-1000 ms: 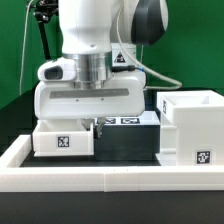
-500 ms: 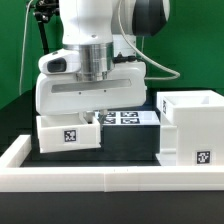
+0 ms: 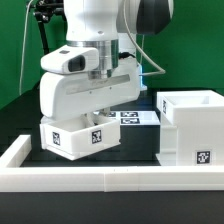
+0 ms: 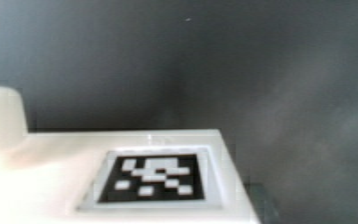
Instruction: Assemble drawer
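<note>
The jaws are clamping down on a small tray (image 3: 78,140), gripping it from above by its upper edge, with the fingertips mostly hidden behind the white wall. The tray is hanging askew under the arm (image 3: 92,45), one corner turning toward the exterior camera, so two faces are showing, each with a square tag (image 3: 97,138). Whether its lowest edge is clearing the black bench (image 3: 135,150) cannot be told. In the wrist view one tag (image 4: 153,176) is lying flat on the white plastic, with dark bench beyond. The big case (image 3: 190,125) is standing upright well apart, toward the exterior view's right. The marker board (image 3: 130,117) is lying behind, between them.
</note>
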Controlling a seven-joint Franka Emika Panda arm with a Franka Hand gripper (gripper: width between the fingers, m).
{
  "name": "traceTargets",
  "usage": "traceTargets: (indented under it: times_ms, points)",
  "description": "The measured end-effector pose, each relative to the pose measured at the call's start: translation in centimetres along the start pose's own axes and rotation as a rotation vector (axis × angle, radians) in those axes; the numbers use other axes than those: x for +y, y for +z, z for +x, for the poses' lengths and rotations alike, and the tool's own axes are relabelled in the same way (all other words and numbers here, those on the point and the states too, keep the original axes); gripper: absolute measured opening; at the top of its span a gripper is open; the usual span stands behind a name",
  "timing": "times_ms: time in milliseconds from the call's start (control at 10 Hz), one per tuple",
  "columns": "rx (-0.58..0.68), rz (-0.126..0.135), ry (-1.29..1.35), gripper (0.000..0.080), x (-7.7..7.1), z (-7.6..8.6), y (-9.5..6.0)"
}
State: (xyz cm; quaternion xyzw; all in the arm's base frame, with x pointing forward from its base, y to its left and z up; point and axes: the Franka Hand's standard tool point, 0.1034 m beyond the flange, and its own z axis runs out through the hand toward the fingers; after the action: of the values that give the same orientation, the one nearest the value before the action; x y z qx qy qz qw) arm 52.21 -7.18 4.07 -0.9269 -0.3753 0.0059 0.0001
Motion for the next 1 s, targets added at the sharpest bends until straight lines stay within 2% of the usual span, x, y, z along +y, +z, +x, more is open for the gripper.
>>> traceTargets:
  times_ms: [300, 400, 500, 900, 1000]
  points:
    - [-0.008, -0.003, -0.209, 0.0042, 0.2, -0.4, 0.1]
    - [-0.012, -0.017, -0.313, 0.0042, 0.4, -0.3, 0.1]
    - [-0.018, -0.037, -0.449, 0.0042, 0.5, -0.1, 0.4]
    - [-0.06, -0.051, -0.667, 0.0042, 0.4, 1.8, 1.1]
    - [-0.06, -0.05, -0.664, 0.0042, 0.4, 1.8, 1.2]
